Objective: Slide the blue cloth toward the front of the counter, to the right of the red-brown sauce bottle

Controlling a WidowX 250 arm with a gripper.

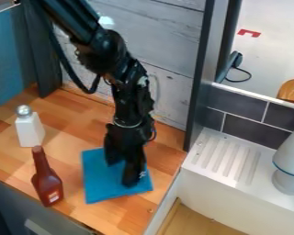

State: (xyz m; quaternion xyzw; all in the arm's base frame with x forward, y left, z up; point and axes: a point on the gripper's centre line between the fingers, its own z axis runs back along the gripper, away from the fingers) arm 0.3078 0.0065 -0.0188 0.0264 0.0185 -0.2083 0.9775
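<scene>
The claw [121, 173] stands open over the blue cloth [99, 184], which lies on the counter [127, 215]. From the claw, the brown bottle [46, 181] is at nine o'clock, the white bottle [30, 130] at ten.

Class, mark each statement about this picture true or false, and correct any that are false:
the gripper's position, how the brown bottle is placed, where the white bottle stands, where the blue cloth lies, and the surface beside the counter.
1. The black gripper is at the blue cloth. True.
2. The brown bottle lies on its side. False: the brown bottle stands upright.
3. The white bottle stands on the wooden counter. True.
4. The blue cloth hangs from the wall. False: it lies flat on the wooden counter.
5. The white surface beside the counter has raised or sunken strips. True.
</scene>
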